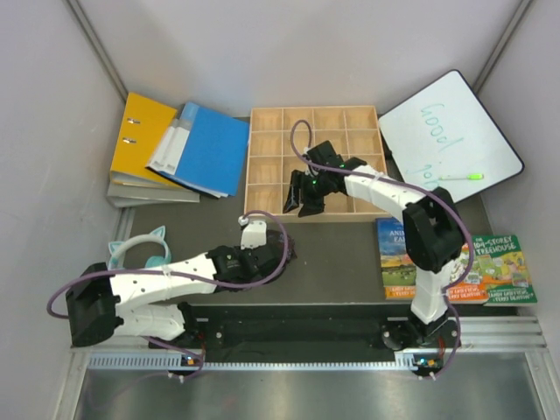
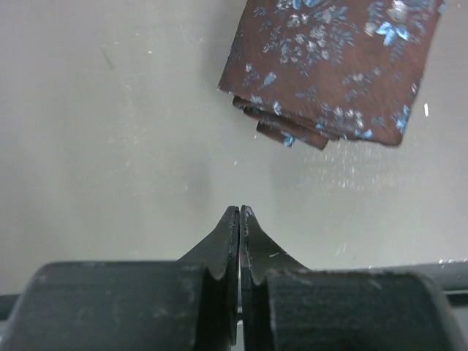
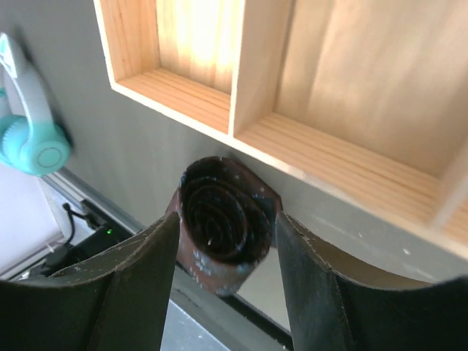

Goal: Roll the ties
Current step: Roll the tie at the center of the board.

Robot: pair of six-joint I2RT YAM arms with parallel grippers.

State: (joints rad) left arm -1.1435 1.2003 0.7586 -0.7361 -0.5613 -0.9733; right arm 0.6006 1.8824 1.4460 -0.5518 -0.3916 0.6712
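Left fingers: I am watching the left fingers (image 2: 239,219) pressing flat together on nothing, hovering low over the grey worktop (image 2: 110,146)
Right fingers: the right fingers (image 3: 164,245) are open and empty, with the rolled tie (image 3: 219,208) beyond their tips, its spiral end facing my wrist camera
Rolled tie: it is resting on the worktop right by the near wall of the wooden tray (image 3: 241,80)
Same tie from the left: the rolled tie (image 2: 336,66), brown with blue flowers, is lying on the worktop, ahead of the left fingers and apart from them
Elsewhere: teal headphones (image 3: 33,139) are sitting beside the left arm
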